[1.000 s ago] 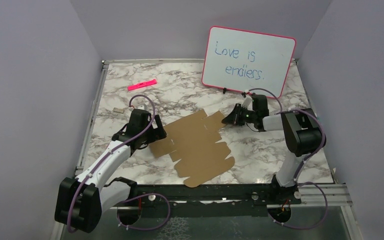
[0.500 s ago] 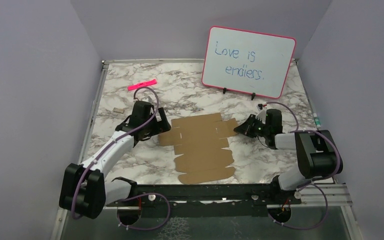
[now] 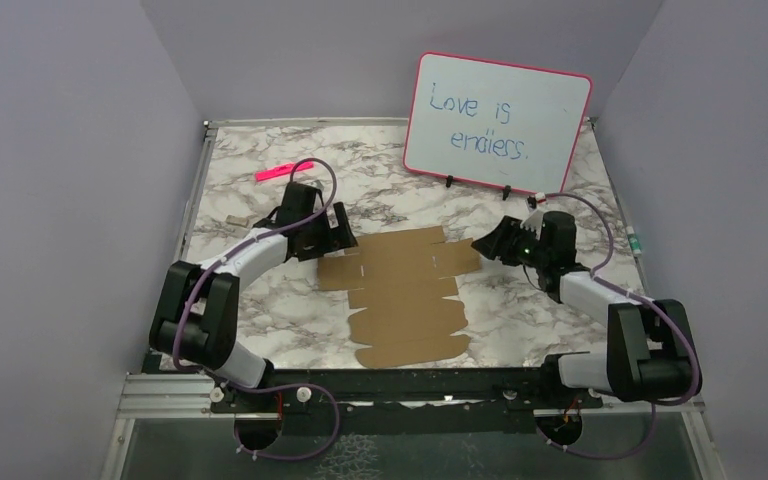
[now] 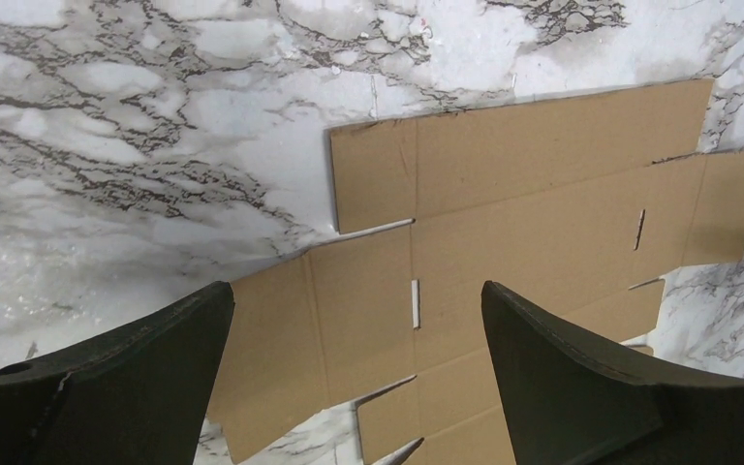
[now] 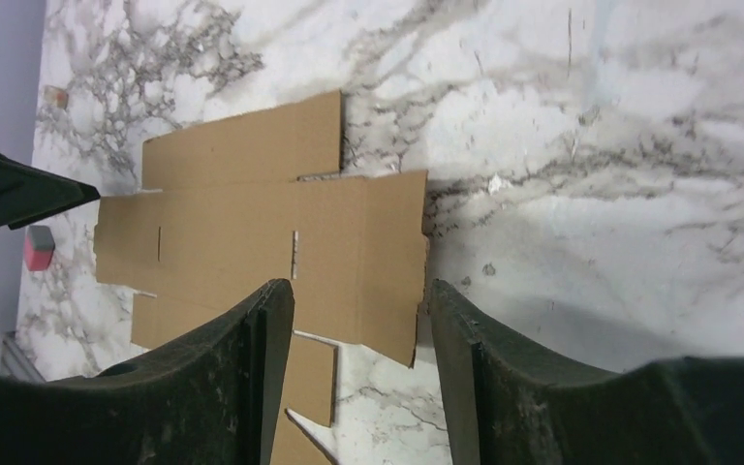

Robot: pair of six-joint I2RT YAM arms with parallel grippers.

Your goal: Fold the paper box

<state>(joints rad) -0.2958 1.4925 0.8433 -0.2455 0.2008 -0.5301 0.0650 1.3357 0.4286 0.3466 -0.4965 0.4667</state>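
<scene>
top view: the flat notched brown cardboard sheet lies unfolded on the white marble table, nearer its front edge, with the left gripper and right gripper at the sheet's far corners.
left wrist: jaws spread wide above the sheet.
right wrist: jaws parted over a flap, pinching nothing.

Paper box: plain brown cardboard, no print. Table: white marble pattern with grey-brown veining. Whiteboard: white face, pink rim, blue handwriting. Marker: bright pink. Walls: pale lilac. Arms: white links, black joints, purple cables. Left gripper and right gripper: black fingers.
</scene>
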